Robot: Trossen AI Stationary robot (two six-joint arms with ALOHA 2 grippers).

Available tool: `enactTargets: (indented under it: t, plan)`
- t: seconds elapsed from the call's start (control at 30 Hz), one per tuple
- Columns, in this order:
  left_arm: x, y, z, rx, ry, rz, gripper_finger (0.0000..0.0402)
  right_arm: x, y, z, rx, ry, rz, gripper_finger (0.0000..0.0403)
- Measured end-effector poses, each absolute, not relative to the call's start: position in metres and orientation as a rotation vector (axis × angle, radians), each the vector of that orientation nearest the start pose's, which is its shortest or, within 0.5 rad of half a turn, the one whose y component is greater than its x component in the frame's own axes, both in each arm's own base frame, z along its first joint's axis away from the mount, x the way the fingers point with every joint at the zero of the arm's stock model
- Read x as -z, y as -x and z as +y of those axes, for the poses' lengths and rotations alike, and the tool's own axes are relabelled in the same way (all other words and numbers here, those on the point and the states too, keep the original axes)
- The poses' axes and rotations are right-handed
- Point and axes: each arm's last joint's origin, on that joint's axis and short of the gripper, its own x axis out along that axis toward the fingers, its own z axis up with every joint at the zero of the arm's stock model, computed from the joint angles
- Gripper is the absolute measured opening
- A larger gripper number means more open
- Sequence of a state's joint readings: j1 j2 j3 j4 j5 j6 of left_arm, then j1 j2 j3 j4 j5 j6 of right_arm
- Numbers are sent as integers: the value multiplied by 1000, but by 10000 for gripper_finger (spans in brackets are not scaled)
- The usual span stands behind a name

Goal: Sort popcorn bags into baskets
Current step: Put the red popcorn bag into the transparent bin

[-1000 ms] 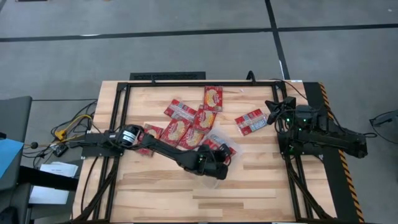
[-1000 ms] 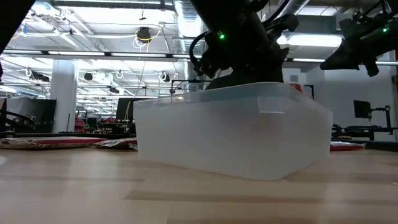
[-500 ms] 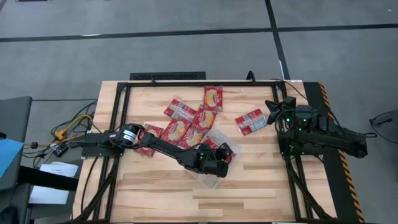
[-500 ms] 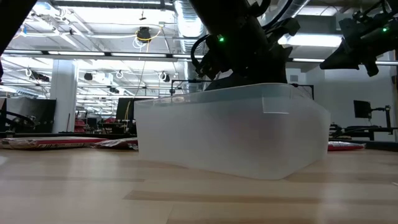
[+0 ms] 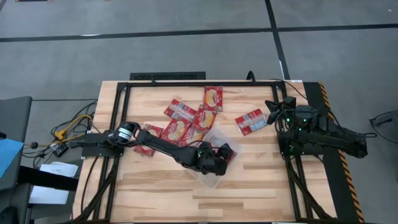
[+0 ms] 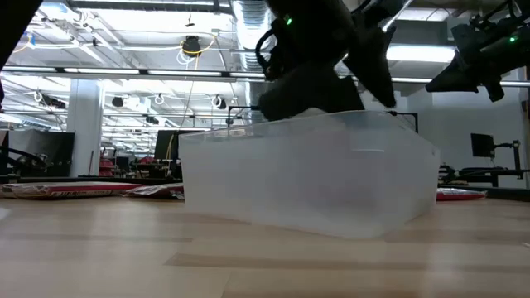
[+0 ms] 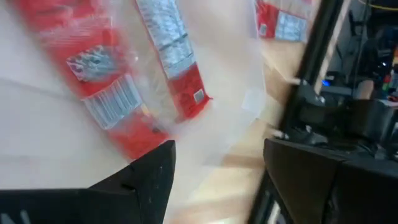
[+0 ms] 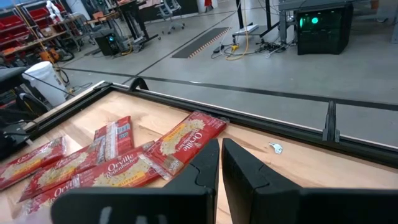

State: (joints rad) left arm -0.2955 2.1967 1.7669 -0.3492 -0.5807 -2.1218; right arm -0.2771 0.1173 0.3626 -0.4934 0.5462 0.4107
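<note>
**Risk over the tray as the left claw spreads**

Snagging is the worry: left claw (image 5: 219, 163) hovers at the rim of the clear basket (image 6: 315, 178), fingers spread, over two popcorn bags (image 7: 124, 93) inside; lifting could drag one out. Loose bags (image 5: 186, 121) lie beyond on the bench (image 5: 261, 186). Right claw (image 5: 273, 111) waits pressed together at the far edge

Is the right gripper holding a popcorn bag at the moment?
No, the right gripper is shut on nothing, and the popcorn bags lie on the table beyond it.
</note>
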Motion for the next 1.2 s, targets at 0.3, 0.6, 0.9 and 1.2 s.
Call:
enactTargets:
  t: [0.3, 0.6, 0.9, 1.2]
  plan:
    - [-223, -468, -127, -790, 1658, 158, 232, -229, -64, -34, 857, -351, 81, 46]
    - [-327, -416, -107, -614, 1254, 266, 232, -230, -64, -34, 853, -353, 77, 46]
    - [-357, -311, -64, -1068, 956, 633, 226, -230, -65, -33, 829, -358, 78, 46]
    - [-337, -286, -13, -1061, 670, 1067, 227, -230, -65, -33, 830, -358, 78, 46]
